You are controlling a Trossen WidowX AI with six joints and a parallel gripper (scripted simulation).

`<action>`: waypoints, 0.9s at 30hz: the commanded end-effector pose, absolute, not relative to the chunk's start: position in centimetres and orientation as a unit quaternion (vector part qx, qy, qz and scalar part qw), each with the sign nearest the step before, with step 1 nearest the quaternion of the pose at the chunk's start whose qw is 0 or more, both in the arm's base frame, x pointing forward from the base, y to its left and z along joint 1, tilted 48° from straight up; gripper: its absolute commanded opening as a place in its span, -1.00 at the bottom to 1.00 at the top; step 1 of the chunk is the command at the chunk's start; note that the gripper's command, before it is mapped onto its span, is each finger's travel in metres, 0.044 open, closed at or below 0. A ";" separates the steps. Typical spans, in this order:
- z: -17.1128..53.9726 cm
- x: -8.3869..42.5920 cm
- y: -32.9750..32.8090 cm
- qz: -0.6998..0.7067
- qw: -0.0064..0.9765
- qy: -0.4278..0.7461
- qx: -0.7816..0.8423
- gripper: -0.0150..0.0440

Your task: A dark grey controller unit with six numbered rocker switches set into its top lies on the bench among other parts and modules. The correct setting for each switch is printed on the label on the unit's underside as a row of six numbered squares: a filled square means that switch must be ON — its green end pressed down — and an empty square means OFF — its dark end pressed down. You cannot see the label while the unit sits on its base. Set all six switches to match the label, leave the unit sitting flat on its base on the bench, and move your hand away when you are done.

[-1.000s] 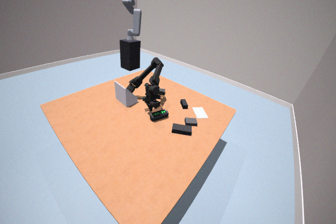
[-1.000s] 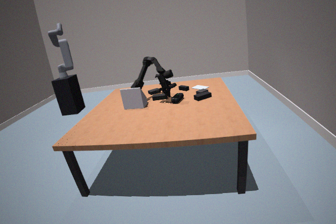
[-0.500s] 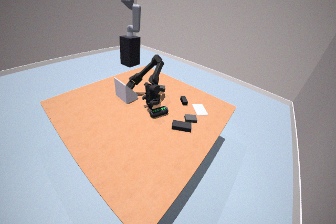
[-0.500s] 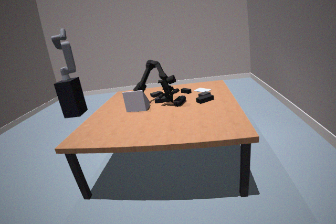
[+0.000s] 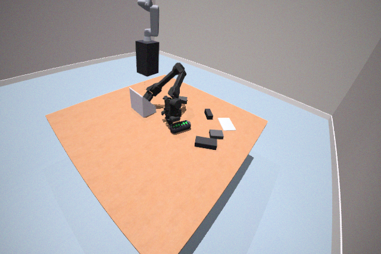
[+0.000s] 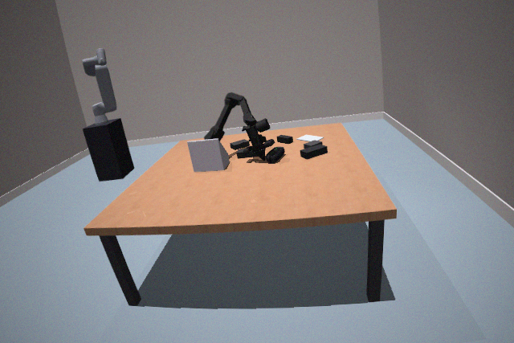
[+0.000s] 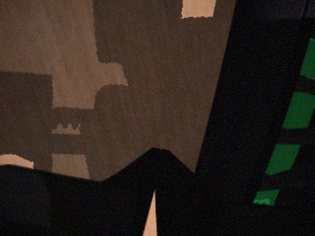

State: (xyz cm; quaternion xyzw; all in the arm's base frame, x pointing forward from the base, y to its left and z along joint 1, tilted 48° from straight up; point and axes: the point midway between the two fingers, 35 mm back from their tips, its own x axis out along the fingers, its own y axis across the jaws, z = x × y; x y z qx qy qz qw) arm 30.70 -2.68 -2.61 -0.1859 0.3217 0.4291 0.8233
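The dark controller unit is on the table beside the gripper, with green switch ends showing on top. In the wrist view its dark side wall and several green switch ends run down the right edge. The unit's other end, the full switch row and the underside label are hidden there. I cannot tell whether its base is fully flat. My gripper is shut and empty. It points down, with its tips low at the unit's near side; whether they touch it is unclear.
Dark blocks and a smaller grey block lie right of the unit. Another dark block is behind, near a white sheet. A pale upright panel stands left.
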 end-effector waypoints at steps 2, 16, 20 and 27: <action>-2.8 30.8 -2.6 0.429 0.823 0.324 -0.185 -0.49; -2.9 31.3 -2.8 0.429 0.823 0.324 -0.185 -0.49; -2.9 31.4 -2.9 0.429 0.823 0.324 -0.185 -0.49; -3.0 31.7 -3.0 0.429 0.823 0.324 -0.185 -0.49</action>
